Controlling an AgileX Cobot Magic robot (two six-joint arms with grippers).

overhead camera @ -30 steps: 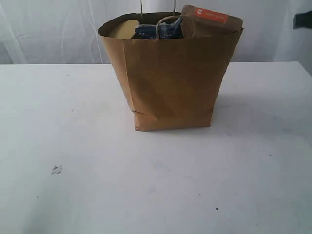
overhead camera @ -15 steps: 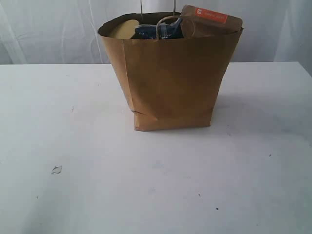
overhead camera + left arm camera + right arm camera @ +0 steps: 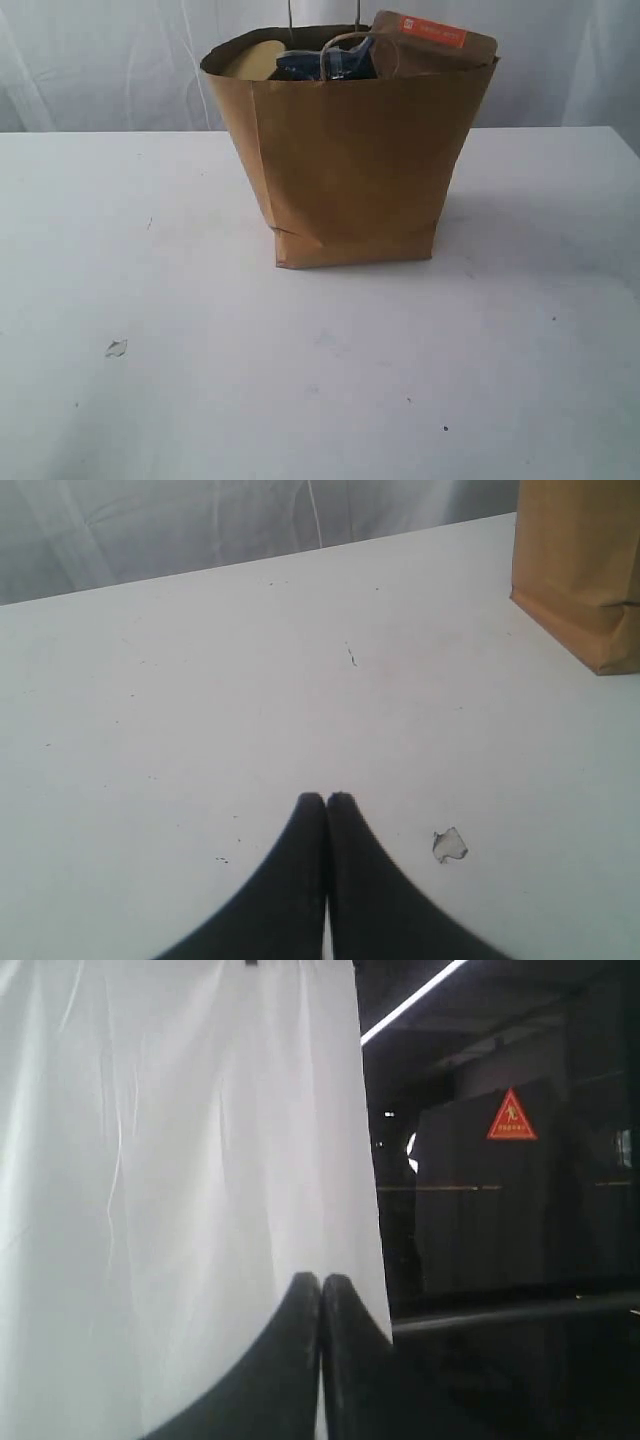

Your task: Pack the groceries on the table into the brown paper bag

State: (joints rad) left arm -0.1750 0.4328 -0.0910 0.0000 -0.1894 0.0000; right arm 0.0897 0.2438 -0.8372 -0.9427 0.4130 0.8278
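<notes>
White table (image 3: 520, 380), wide margins round bag (image 3: 350, 170); L claw (image 3: 327, 800), R claw (image 3: 322, 1280) clenched.

We look from mid-distance slightly down across the surface (image 3: 150, 250) at the brown paper bag (image 3: 350, 170), sharing its lower corner and a pale scrap (image 3: 450, 845) with our low left wrist view, while our right wrist view faces a curtain (image 3: 150, 1160) away from it.

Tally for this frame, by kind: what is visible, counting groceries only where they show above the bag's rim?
Paper bag: 1
Groceries showing above its rim: 3 (pouch, blue packet, tan lid)
Loose scrap: 1
Total: 5
</notes>
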